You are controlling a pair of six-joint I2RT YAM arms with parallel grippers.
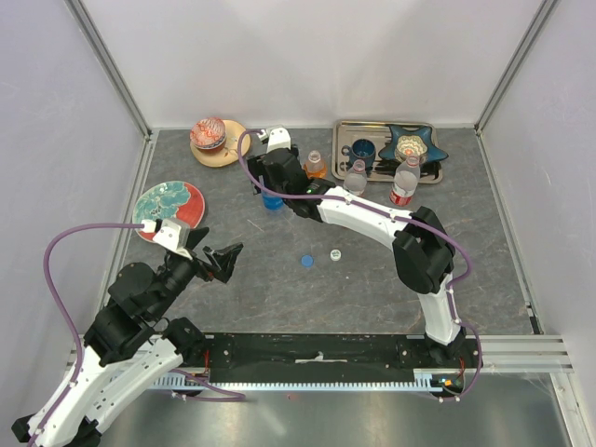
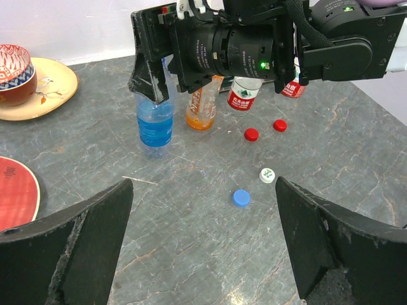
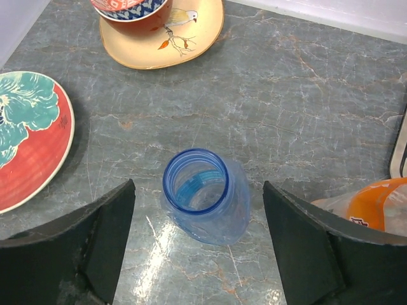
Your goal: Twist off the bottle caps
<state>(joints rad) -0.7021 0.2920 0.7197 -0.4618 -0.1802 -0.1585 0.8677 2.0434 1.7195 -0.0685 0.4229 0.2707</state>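
My right gripper point(image 3: 198, 190) hangs spread open straight above the upright blue-tinted plastic bottle point(image 3: 213, 219), fingers either side and apparently clear of it, while its small round blue plastic cap point(image 2: 241, 197) lies loose on the near side.

Grey marbled table point(image 1: 279, 298) carries 4 bottles point(image 2: 154, 130), 4 loose caps point(image 2: 241, 197), 2 plates point(image 1: 170, 207), 1 metal tray point(image 1: 346, 130)

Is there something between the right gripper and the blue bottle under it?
Nothing visible does. In the right wrist view the blue bottle, its mouth uncapped, shows directly between the open fingers of the right gripper.
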